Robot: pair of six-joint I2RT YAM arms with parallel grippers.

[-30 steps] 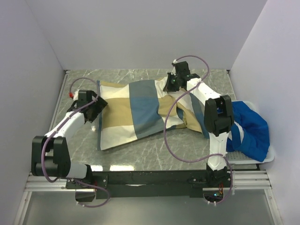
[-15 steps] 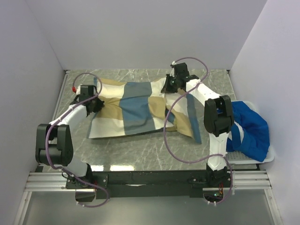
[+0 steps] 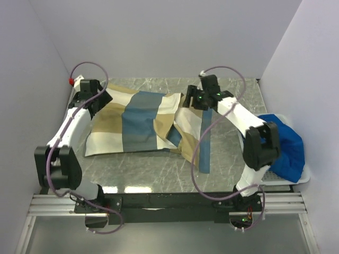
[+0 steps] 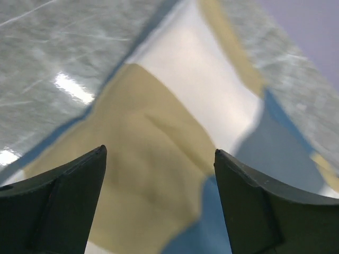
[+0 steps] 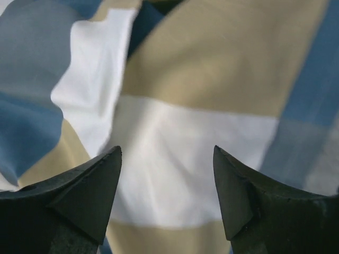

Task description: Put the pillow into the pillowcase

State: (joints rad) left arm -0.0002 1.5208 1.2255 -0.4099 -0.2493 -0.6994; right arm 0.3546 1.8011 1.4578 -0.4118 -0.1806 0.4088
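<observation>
The pillowcase [image 3: 140,119], in tan, slate-blue and white blocks, lies spread over the marble table, its right part rumpled, with a blue strip trailing toward the near side. No part of the pillow shows. My left gripper [image 3: 100,100] is open over the cover's far left corner; in the left wrist view the left gripper [image 4: 160,150] hovers above a tan block of the pillowcase [image 4: 159,106], holding nothing. My right gripper [image 3: 189,100] is open at the far right of the cover; in the right wrist view the right gripper [image 5: 167,148] stands over a white block of the pillowcase [image 5: 201,127].
A bright blue cloth [image 3: 288,148] lies heaped in a white tray [image 3: 280,179] at the table's right edge, beside the right arm. Walls close in the left, far and right sides. Bare marble table [image 3: 159,177] shows in front of the cover.
Both grippers have opened and let go of the pillowcase. The left arm moved to the far left corner, and the cover has shifted left and settled flatter.
</observation>
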